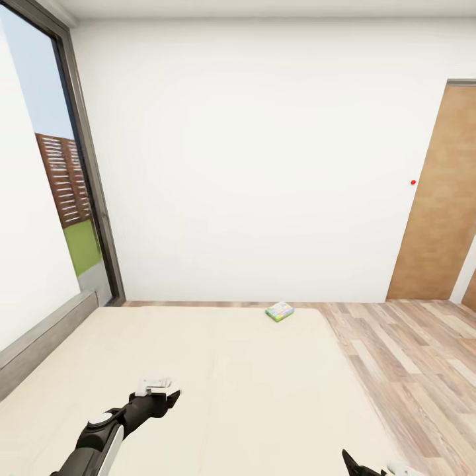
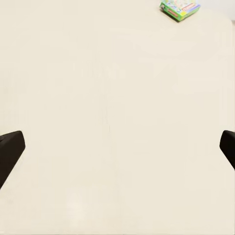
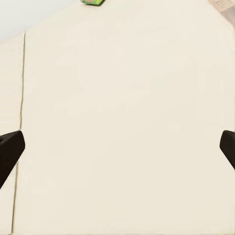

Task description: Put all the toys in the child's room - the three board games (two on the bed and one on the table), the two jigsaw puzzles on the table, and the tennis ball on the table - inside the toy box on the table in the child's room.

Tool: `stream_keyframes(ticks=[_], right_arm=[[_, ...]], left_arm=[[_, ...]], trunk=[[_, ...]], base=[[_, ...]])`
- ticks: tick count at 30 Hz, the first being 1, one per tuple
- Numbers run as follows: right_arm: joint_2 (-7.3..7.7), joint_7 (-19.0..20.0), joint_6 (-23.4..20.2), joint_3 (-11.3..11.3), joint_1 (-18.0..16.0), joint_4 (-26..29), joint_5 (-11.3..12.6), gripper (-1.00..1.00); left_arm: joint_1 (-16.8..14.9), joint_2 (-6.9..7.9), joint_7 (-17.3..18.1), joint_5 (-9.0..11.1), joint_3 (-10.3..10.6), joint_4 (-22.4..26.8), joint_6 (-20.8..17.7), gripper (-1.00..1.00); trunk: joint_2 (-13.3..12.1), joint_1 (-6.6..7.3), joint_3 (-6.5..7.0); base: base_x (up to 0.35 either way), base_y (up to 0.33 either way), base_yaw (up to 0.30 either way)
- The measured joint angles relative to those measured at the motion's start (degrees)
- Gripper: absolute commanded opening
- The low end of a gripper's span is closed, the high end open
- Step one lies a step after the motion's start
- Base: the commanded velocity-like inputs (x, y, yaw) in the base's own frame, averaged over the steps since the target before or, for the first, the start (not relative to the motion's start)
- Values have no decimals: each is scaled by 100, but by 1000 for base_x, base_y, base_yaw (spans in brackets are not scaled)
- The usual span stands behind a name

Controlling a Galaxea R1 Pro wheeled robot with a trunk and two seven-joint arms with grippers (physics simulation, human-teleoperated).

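Observation:
One green board game box [image 1: 279,311] lies flat on the cream bed [image 1: 218,370], near its far edge. It also shows small and distant in the left wrist view [image 2: 180,8] and at the edge of the right wrist view [image 3: 93,2]. My left gripper [image 1: 168,391] hovers over the near part of the bed, well short of the box. Its fingers [image 2: 10,149] stand wide open with nothing between them. My right gripper [image 1: 357,464] sits low at the near right of the bed, open too, its fingers [image 3: 10,147] spread above bare mattress.
A grey bed frame [image 1: 39,337] runs along the left under a tall window [image 1: 66,198]. Wooden floor [image 1: 410,357] lies to the right of the bed, leading to a brown door [image 1: 439,198]. A white wall stands behind the bed.

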State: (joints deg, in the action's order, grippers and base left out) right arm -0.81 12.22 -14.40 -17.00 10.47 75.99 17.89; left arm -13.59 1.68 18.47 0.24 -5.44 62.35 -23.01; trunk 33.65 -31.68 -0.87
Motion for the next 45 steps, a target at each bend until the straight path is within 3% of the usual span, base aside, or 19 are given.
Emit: stream_keyframes(ticks=[45], right_arm=[[0, 0, -1, 3, 0, -52, -8, 100]], left_arm=[[0, 9, 4, 0, 0, 9, -1, 100]], trunk=[[0, 0, 0]], base=[[0, 256, 0]])
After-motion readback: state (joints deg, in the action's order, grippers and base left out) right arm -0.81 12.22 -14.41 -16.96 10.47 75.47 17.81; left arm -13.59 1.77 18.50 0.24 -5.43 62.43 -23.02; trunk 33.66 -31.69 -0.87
